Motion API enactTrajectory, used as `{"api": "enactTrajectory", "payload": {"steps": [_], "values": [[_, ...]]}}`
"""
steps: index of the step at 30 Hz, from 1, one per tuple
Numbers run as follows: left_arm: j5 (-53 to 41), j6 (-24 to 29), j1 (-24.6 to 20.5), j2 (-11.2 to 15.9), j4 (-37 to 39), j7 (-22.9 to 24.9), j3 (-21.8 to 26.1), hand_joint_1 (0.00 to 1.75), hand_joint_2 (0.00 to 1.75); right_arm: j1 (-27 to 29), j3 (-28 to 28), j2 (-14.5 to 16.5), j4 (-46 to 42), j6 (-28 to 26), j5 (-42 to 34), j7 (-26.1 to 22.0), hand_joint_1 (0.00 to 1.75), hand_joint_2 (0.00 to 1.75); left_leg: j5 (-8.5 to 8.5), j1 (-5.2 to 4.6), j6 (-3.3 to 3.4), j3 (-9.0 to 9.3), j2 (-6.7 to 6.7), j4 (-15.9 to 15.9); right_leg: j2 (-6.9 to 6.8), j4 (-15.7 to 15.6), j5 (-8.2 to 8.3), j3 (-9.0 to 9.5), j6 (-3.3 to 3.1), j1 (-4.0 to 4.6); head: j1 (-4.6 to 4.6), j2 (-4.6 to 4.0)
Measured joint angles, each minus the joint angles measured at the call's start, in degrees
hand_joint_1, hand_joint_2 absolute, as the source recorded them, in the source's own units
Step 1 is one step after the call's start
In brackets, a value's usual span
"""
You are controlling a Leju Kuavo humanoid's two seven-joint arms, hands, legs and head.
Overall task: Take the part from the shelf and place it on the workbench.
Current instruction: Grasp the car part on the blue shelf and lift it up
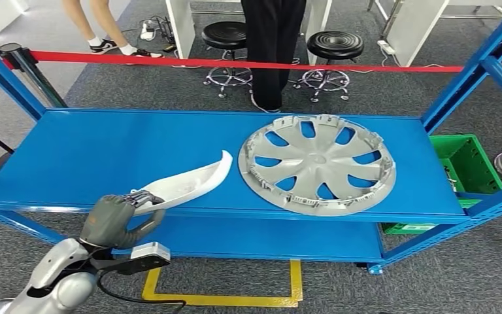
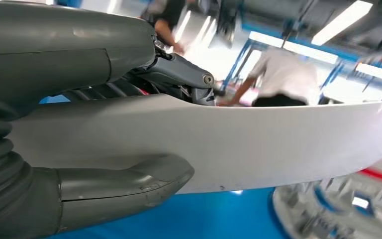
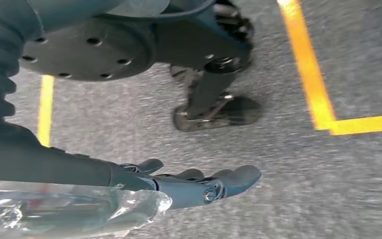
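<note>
The part, a long curved white plastic trim (image 1: 196, 180), lies across the front edge of the blue shelf (image 1: 91, 150). My left hand (image 1: 114, 219) grips its near end, reaching in from below the shelf's front. In the left wrist view the thumb (image 2: 129, 186) presses one face of the white trim (image 2: 258, 144) and the dark fingers (image 2: 179, 72) wrap over the other. My right hand (image 3: 194, 186) hangs over the grey carpet with its fingers stretched out and nothing in it.
A silver hubcap (image 1: 317, 163) lies on the shelf just right of the trim's far tip. A green crate (image 1: 470, 163) sits at the right end. Behind the shelf are a red barrier tape (image 1: 235, 63), two stools and a standing person (image 1: 271, 46). Yellow floor lines (image 1: 235, 299) run below.
</note>
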Motion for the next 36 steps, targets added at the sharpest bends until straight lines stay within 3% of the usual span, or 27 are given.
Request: {"api": "enactTrajectory", "payload": {"steps": [2, 3, 4, 5, 7, 9, 13, 14, 16, 18, 19, 20, 21, 24, 26, 28, 29, 30, 32, 33, 34, 35, 36], "values": [[-0.6, 3.6, 2.9, -0.5, -1.7, -0.4, -0.1, 1.75, 1.75, 0.1, -0.8, 0.0, 0.0, 1.2, -1.1, -2.4, 0.00, 1.75, 0.08, 0.00, 0.13, 0.02, 0.37, -0.1, -0.24, 7.0, -3.83, -2.98, 0.13, 0.01, 0.26, 0.00], [-0.6, 5.4, 4.5, -0.7, -2.5, -0.5, -0.2, 1.75, 1.75, 0.2, -1.3, 0.0, 0.0, 1.8, -1.8, -3.3, 0.00, 1.75, 0.07, -0.01, 0.14, -0.01, 0.57, -0.1, -0.29, 10.2, -5.03, -4.28, 0.22, -0.03, 0.29, 0.00], [-0.5, 7.2, 6.2, -1.0, -3.2, -0.5, -0.4, 1.75, 1.75, 0.4, -1.9, 0.0, 0.0, 2.3, -2.3, -3.9, 0.00, 1.75, 0.05, 0.00, 0.13, -0.03, 0.75, -0.1, -0.34, 11.9, -5.22, -4.84, 0.32, -0.06, 0.30, 0.00], [-0.3, 8.8, 7.8, -1.3, -3.9, -0.5, -0.7, 1.75, 1.75, 0.5, -2.4, 0.0, 0.0, 2.5, -2.6, -4.3, 0.00, 1.75, 0.04, 0.05, 0.07, -0.04, 0.91, -0.1, -0.43, 11.3, -4.29, -4.35, 0.41, -0.10, 0.34, 0.00], [0.6, 11.4, 10.4, -1.6, -5.0, -0.4, -1.3, 1.75, 1.75, 0.6, -3.2, 0.0, 0.0, 2.5, -2.9, -4.8, 0.00, 1.75, -0.06, 0.21, -0.35, -0.04, 1.23, 0.2, -1.44, 4.4, -0.84, -0.57, 0.66, -0.21, 0.40, 0.00], [1.6, 13.3, 12.3, -1.8, -6.1, -0.2, -1.9, 1.75, 1.75, 0.3, -3.8, 0.2, 0.0, 2.5, -3.0, -5.0, 0.00, 1.75, -0.14, 0.15, -1.16, -0.10, 1.47, 0.6, -2.55, -1.5, 1.11, 2.71, 0.33, -0.01, 0.51, 0.00], [3.3, 15.7, 15.0, -1.9, -7.7, 0.4, -2.7, 1.75, 1.75, 0.2, -4.6, 0.3, 0.0, 2.2, -3.0, -5.3, 0.00, 1.75, -0.02, 0.14, -2.67, -0.24, 2.22, 0.9, -1.66, -2.5, 1.62, 2.13, -1.88, 0.24, 0.48, 0.00], [3.6, 16.3, 15.6, -1.9, -7.8, 0.6, -2.9, 1.75, 1.75, 0.2, -4.7, 0.3, 0.0, 2.1, -2.9, -5.4, 0.00, 1.75, -0.95, 0.20, -2.99, -0.57, 2.13, 1.5, -1.31, -2.6, 1.98, 1.82, -2.40, 0.21, 0.43, 0.00], [4.3, 17.5, 16.7, -1.8, -8.0, 0.9, -3.0, 1.75, 1.75, 0.2, -5.0, 0.4, 0.0, 2.0, -2.7, -5.6, 0.00, 1.75, -5.22, 0.25, -3.43, -2.44, 1.45, 6.1, -0.61, -2.6, 2.93, 0.88, -3.17, 0.15, 0.27, 0.00], [5.1, 18.9, 17.7, -1.8, -7.9, 1.0, -3.1, 1.75, 1.75, 0.2, -5.2, 0.4, 0.0, 1.8, -2.5, -5.6, 0.00, 1.75, -9.84, 0.21, -3.45, -4.94, 1.02, 13.4, 0.26, -2.6, 3.93, -0.47, -3.42, 0.29, 0.17, 0.00], [5.4, 19.4, 18.1, -1.7, -7.9, 1.1, -3.1, 1.75, 1.75, 0.2, -5.3, 0.4, 0.0, 1.7, -2.5, -5.7, 0.00, 1.75, -10.77, 0.17, -3.34, -5.43, 0.96, 15.7, 0.71, -2.6, 4.43, -1.14, -3.41, 0.38, 0.17, 0.00], [5.9, 19.9, 18.4, -1.7, -7.8, 1.1, -3.1, 1.75, 1.75, 0.3, -5.4, 0.4, 0.0, 1.6, -2.4, -5.7, 0.00, 1.75, -10.56, 0.12, -3.13, -4.98, 0.87, 16.0, 1.20, -2.6, 4.94, -1.80, -3.35, 0.44, 0.18, 0.00], [6.4, 20.3, 18.7, -1.7, -7.7, 1.1, -3.1, 1.75, 1.75, 0.3, -5.5, 0.4, 0.0, 1.5, -2.4, -5.7, 0.00, 1.75, -9.34, 0.06, -2.85, -3.43, 0.66, 14.2, 1.73, -2.6, 5.47, -2.42, -3.27, 0.48, 0.17, 0.00], [7.7, 21.0, 19.4, -1.6, -7.7, 1.0, -2.9, 1.75, 1.75, 0.2, -5.9, 0.5, 0.0, 1.3, -2.4, -5.7, 0.00, 1.75, -6.06, -0.09, -1.82, 4.16, -2.27, 3.1, 3.47, -2.6, 7.24, -4.03, -2.71, 0.56, 0.19, 0.01], [8.1, 21.2, 19.8, -1.6, -7.7, 0.8, -2.5, 1.75, 1.75, 0.2, -6.0, 0.6, 0.0, 1.3, -2.4, -5.7, 0.00, 1.75, -5.95, -0.25, -1.59, 6.06, -3.56, -0.3, 4.44, -2.9, 8.39, -4.44, -2.00, 0.52, 0.14, 0.01], [8.2, 21.2, 20.1, -1.6, -7.6, 0.6, -2.1, 1.75, 1.75, 0.5, -6.1, 0.6, 0.0, 1.2, -2.4, -5.7, 0.00, 1.75, -5.09, -0.31, -1.11, 5.59, -2.55, -0.6, 5.02, -3.5, 9.34, -4.63, -1.19, 0.39, 0.05, 0.01], [8.3, 21.3, 20.2, -1.6, -7.6, 0.5, -2.0, 1.75, 1.75, 0.6, -6.2, 0.6, 0.0, 1.2, -2.4, -5.7, 0.00, 1.75, -4.50, -0.27, -0.66, 5.24, -1.94, -0.7, 4.35, -3.2, 8.78, -4.96, -0.93, 0.39, 0.15, 0.01], [8.4, 21.3, 20.4, -1.7, -7.6, 0.3, -1.8, 1.75, 1.75, 0.7, -6.2, 0.6, 0.0, 1.2, -2.3, -5.7, 0.00, 1.75, -3.85, -0.18, -0.22, 4.76, -1.22, -0.9, 3.21, -1.9, 7.08, -5.58, -0.71, 0.43, 0.38, 0.00], [8.7, 21.4, 20.8, -1.9, -7.6, -0.4, -1.1, 1.75, 1.75, 0.6, -6.3, 0.6, 0.0, 1.2, -2.2, -5.7, 0.00, 1.75, -2.72, -0.17, 0.29, 3.49, 0.23, -1.0, 0.54, 4.2, 1.21, -7.35, -0.31, 0.43, 0.80, 0.00], [8.9, 21.4, 21.0, -2.0, -7.6, -0.8, -0.7, 1.75, 1.75, 0.5, -6.4, 0.7, 0.0, 1.2, -2.2, -5.7, 0.00, 1.75, -2.18, -0.21, 0.35, 2.80, 1.03, -1.0, -0.06, 8.1, -1.27, -8.10, -0.02, 0.36, 0.90, 0.00], [9.0, 21.4, 21.1, -2.2, -7.6, -1.0, -0.4, 1.75, 1.75, 0.4, -6.4, 0.7, 0.0, 1.1, -2.2, -5.7, 0.00, 1.75, -1.61, -0.23, 0.31, 2.10, 1.82, -0.9, -0.32, 11.3, -2.36, -8.31, 0.25, 0.29, 0.90, 0.00], [9.2, 21.4, 21.1, -2.3, -7.6, -1.3, -0.1, 1.75, 1.75, 0.4, -6.4, 0.7, 0.0, 1.1, -2.2, -5.7, 0.00, 1.75, -1.05, -0.24, 0.22, 1.39, 2.60, -0.9, -0.47, 13.0, -2.03, -7.73, 0.46, 0.23, 0.90, 0.00], [9.5, 21.4, 21.2, -2.4, -7.6, -1.6, 0.2, 1.75, 1.75, 0.4, -6.4, 0.7, 0.0, 1.0, -2.2, -5.7, 0.00, 1.75, -0.52, -0.24, 0.08, 0.73, 3.32, -0.8, -0.66, 12.8, -0.68, -6.18, 0.60, 0.18, 0.91, 0.00]]}}
